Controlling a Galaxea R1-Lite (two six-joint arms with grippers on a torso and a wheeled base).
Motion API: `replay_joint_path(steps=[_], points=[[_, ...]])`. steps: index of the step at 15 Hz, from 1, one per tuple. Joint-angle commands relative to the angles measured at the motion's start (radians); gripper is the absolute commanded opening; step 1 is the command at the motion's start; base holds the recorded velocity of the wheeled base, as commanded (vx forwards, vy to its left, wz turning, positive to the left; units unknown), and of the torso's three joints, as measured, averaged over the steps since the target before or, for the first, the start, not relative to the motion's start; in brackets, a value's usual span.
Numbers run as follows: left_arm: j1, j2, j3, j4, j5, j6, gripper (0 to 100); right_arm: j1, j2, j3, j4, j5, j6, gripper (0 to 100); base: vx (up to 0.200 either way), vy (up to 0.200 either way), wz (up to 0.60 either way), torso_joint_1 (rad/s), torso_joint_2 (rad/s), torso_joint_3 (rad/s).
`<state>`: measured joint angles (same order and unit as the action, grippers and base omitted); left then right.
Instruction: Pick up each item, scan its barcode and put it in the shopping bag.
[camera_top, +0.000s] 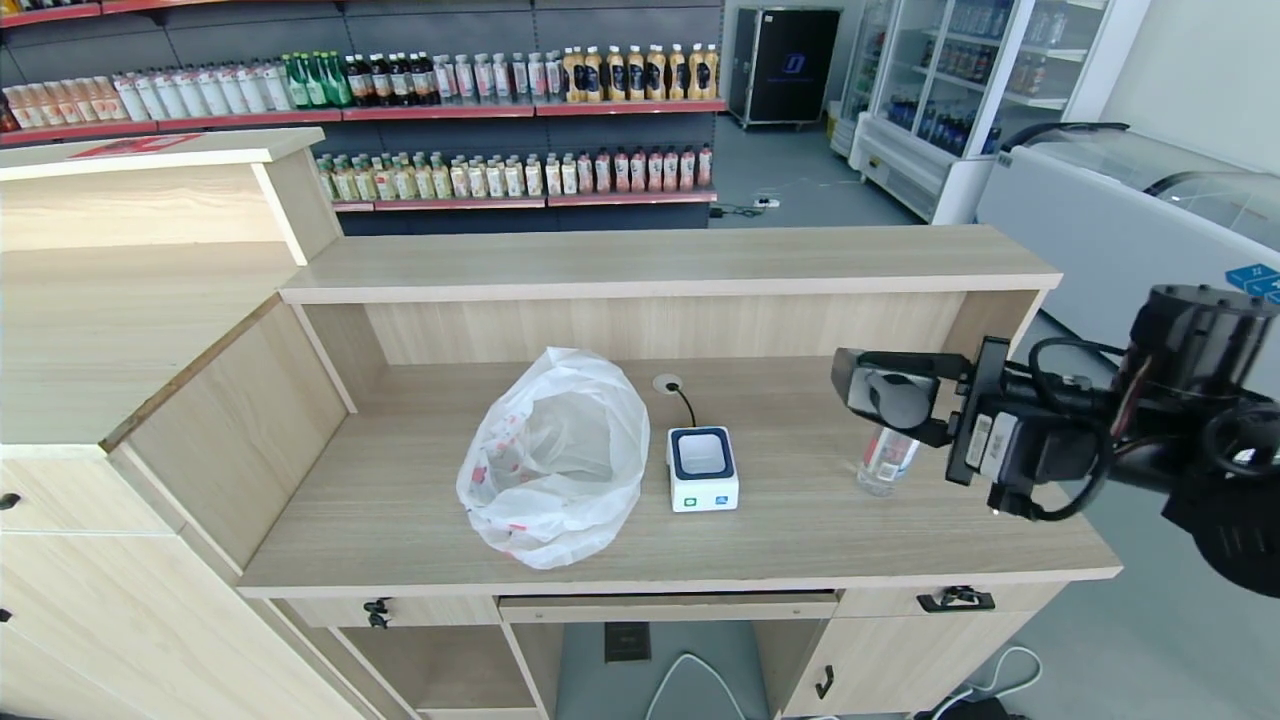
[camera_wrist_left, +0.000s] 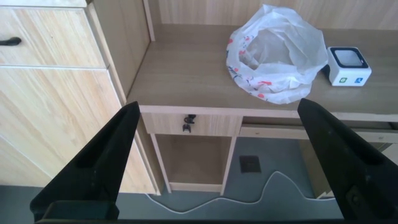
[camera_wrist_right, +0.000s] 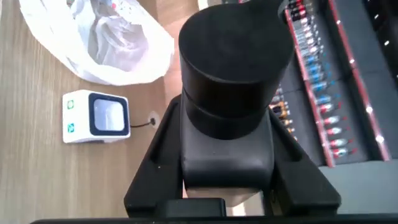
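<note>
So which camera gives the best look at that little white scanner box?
The right wrist view: it looks down on the scanner from close by, its dark window plain. The head view shows it whole but smaller, beside the shopping bag. The left wrist view catches it far off, past the bag.

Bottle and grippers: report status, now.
Left gripper jaws open, off the counter. Right gripper holding a dark item above the counter. Bottle stands on the counter, with the scanner between it and the shopping bag.

rows of bottles lined red-edged shelves behind the wooden surface. a glass-door fridge and a chest freezer stood at the right.
</note>
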<state>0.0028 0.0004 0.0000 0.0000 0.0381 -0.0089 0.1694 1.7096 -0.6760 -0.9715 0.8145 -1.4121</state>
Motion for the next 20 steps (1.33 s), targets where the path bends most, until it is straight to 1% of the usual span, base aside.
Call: replay_joint_path(steps=[1, 2, 3, 4, 5, 6, 7, 8, 9, 10, 11, 12, 13, 14, 15, 18, 20], points=[[0.000, 0.000, 0.000, 0.000, 0.000, 0.000, 100, 0.059, -0.209, 0.110, -0.026, 0.000, -0.142, 0, 0.000, 0.000, 0.00, 0.000, 0.00, 0.000], [0.000, 0.000, 0.000, 0.000, 0.000, 0.000, 100, 0.062, -0.246, 0.108, -0.035, 0.002, -0.215, 0, 0.000, 0.000, 0.00, 0.000, 0.00, 0.000], [0.000, 0.000, 0.000, 0.000, 0.000, 0.000, 100, 0.062, -0.263, 0.110, -0.058, 0.009, -0.260, 0, 0.000, 0.000, 0.00, 0.000, 0.00, 0.000], [0.000, 0.000, 0.000, 0.000, 0.000, 0.000, 100, 0.064, -0.286, 0.122, -0.105, 0.032, -0.329, 0, 0.000, 0.000, 0.00, 0.000, 0.00, 0.000], [0.000, 0.000, 0.000, 0.000, 0.000, 0.000, 100, 0.082, -0.327, 0.128, -0.193, 0.048, -0.438, 0, 0.000, 0.000, 0.00, 0.000, 0.00, 0.000], [0.000, 0.000, 0.000, 0.000, 0.000, 0.000, 100, 0.096, -0.352, 0.145, -0.227, 0.048, -0.490, 0, 0.000, 0.000, 0.00, 0.000, 0.00, 0.000], [0.000, 0.000, 0.000, 0.000, 0.000, 0.000, 100, 0.110, -0.395, 0.203, -0.259, 0.051, -0.567, 0, 0.000, 0.000, 0.00, 0.000, 0.00, 0.000], [0.000, 0.000, 0.000, 0.000, 0.000, 0.000, 100, 0.121, -0.412, 0.233, -0.257, 0.052, -0.604, 0, 0.000, 0.000, 0.00, 0.000, 0.00, 0.000], [0.000, 0.000, 0.000, 0.000, 0.000, 0.000, 100, 0.153, -0.455, 0.271, -0.230, 0.055, -0.706, 0, 0.000, 0.000, 0.00, 0.000, 0.00, 0.000], [0.000, 0.000, 0.000, 0.000, 0.000, 0.000, 100, 0.188, -0.487, 0.282, -0.159, 0.061, -0.791, 0, 0.000, 0.000, 0.00, 0.000, 0.00, 0.000], [0.000, 0.000, 0.000, 0.000, 0.000, 0.000, 100, 0.237, -0.522, 0.285, -0.047, 0.063, -0.887, 0, 0.000, 0.000, 0.00, 0.000, 0.00, 0.000], [0.000, 0.000, 0.000, 0.000, 0.000, 0.000, 100, 0.268, -0.562, 0.286, 0.056, 0.066, -0.972, 0, 0.000, 0.000, 0.00, 0.000, 0.00, 0.000], [0.000, 0.000, 0.000, 0.000, 0.000, 0.000, 100, 0.269, -0.624, 0.286, 0.171, 0.068, -1.039, 0, 0.000, 0.000, 0.00, 0.000, 0.00, 0.000], [0.000, 0.000, 0.000, 0.000, 0.000, 0.000, 100, 0.268, -0.693, 0.285, 0.286, 0.057, -1.076, 0, 0.000, 0.000, 0.00, 0.000, 0.00, 0.000], [0.000, 0.000, 0.000, 0.000, 0.000, 0.000, 100, 0.269, -0.740, 0.283, 0.350, 0.048, -1.088, 0, 0.000, 0.000, 0.00, 0.000, 0.00, 0.000], [0.000, 0.000, 0.000, 0.000, 0.000, 0.000, 100, 0.283, -0.743, 0.276, 0.341, 0.049, -1.096, 0, 0.000, 0.000, 0.00, 0.000, 0.00, 0.000], [-0.001, 0.000, 0.000, 0.000, 0.000, 0.000, 100, 0.300, -0.732, 0.274, 0.286, 0.046, -1.104, 0, 0.000, 0.000, 0.00, 0.000, 0.00, 0.000]])
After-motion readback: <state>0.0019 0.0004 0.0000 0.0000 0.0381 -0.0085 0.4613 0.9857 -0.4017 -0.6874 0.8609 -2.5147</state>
